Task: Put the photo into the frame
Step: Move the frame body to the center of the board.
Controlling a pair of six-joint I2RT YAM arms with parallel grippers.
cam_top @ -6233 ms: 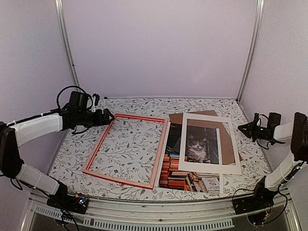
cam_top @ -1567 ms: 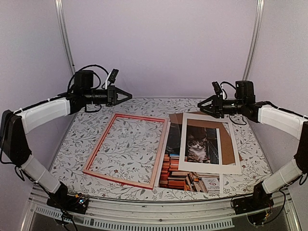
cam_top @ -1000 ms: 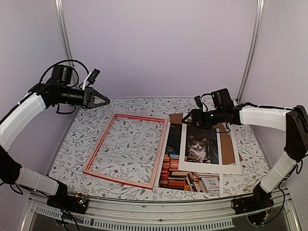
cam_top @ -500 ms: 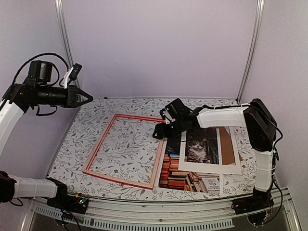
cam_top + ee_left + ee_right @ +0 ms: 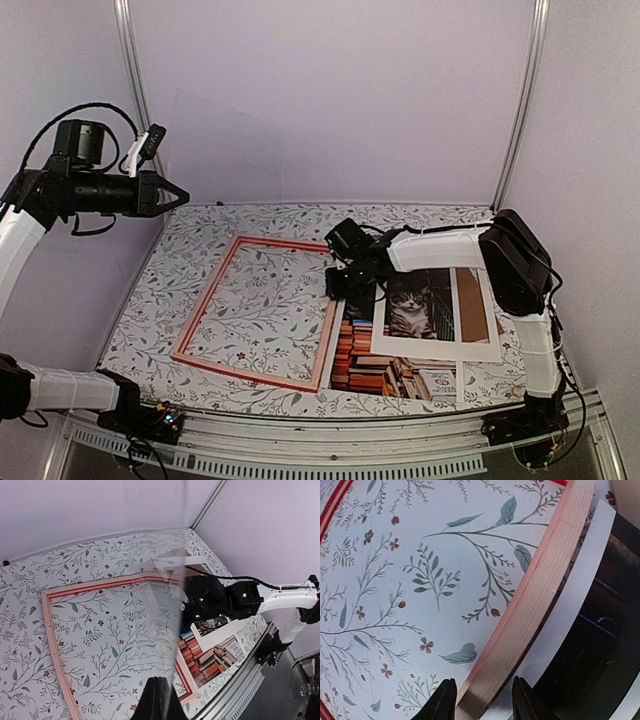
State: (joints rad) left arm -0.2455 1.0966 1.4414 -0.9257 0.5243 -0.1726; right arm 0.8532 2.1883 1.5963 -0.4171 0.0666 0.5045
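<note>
The frame [image 5: 205, 300] lies flat on the left half of the table, its right rail overlapping the photo's left edge. The cat photo [image 5: 365, 365] lies to its right, largely under a white mat board [image 5: 435, 345]. My right gripper [image 5: 338, 283] is down at the frame's right rail [image 5: 540, 585]. It is open, with its jaws on either side of the rail [image 5: 482, 700] and small gaps showing. The photo's white border [image 5: 575, 590] runs beside the rail. My left gripper [image 5: 180, 195] hangs high at the left, shut on a clear pane [image 5: 165, 630] that rises from its fingers [image 5: 160, 695].
A brown backing board [image 5: 470, 300] shows under the mat board. The table has a floral cover [image 5: 160, 300], metal posts at the back corners and a rail along the near edge. The right arm stretches across the photo and mat.
My right arm swung left from above the mat board down to the frame's right rail, and its jaws widened. My left arm rose and drew back left with the clear pane.
</note>
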